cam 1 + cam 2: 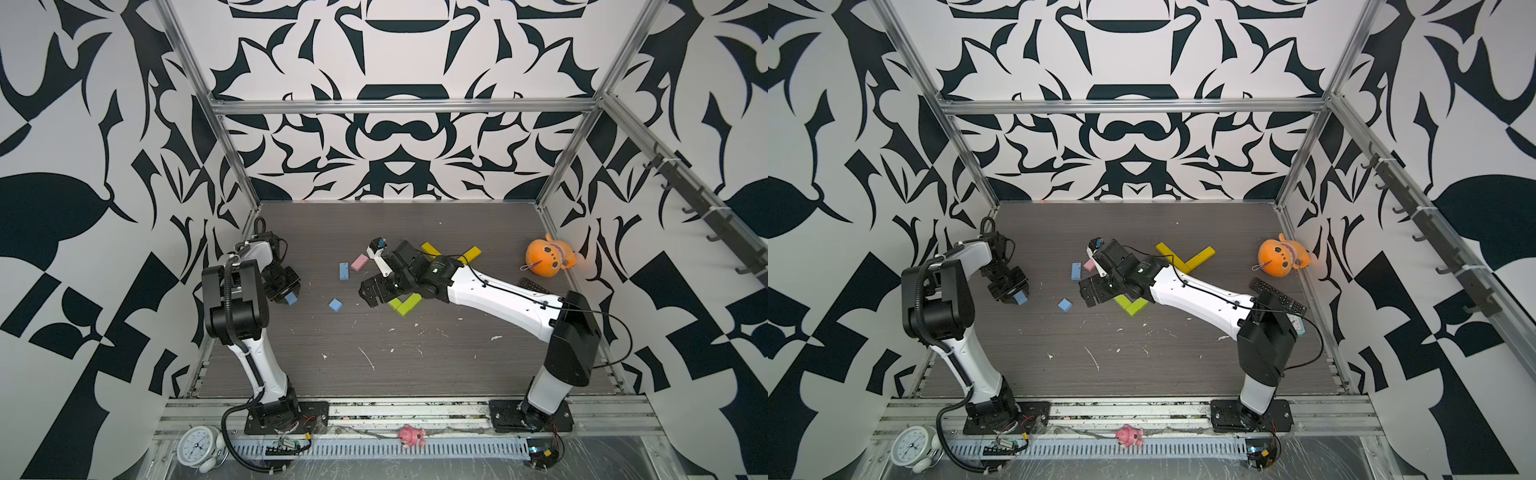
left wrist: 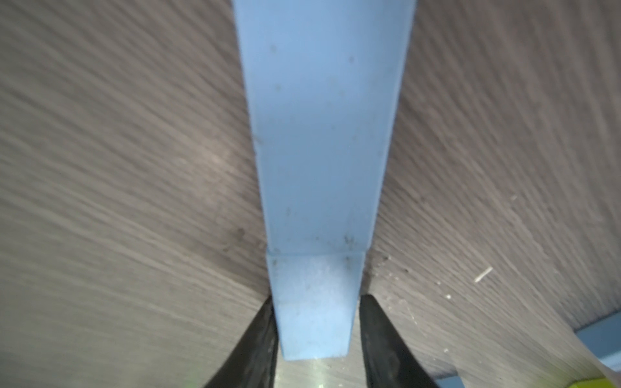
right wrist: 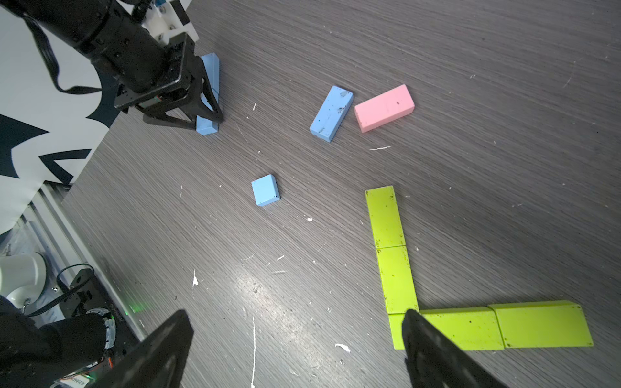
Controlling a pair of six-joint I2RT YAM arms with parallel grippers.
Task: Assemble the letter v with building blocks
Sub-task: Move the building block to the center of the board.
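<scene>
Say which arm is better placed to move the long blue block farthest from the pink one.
Left. The left gripper has that long blue block between its jaws. The right gripper hangs open above the green blocks, apart from it.

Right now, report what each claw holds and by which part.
The left claw straddles one end of a long light blue block lying on the table; whether it grips cannot be told. The right claw is open and holds nothing.

Lime green blocks (image 3: 396, 275), pink block (image 3: 384, 107)
</scene>
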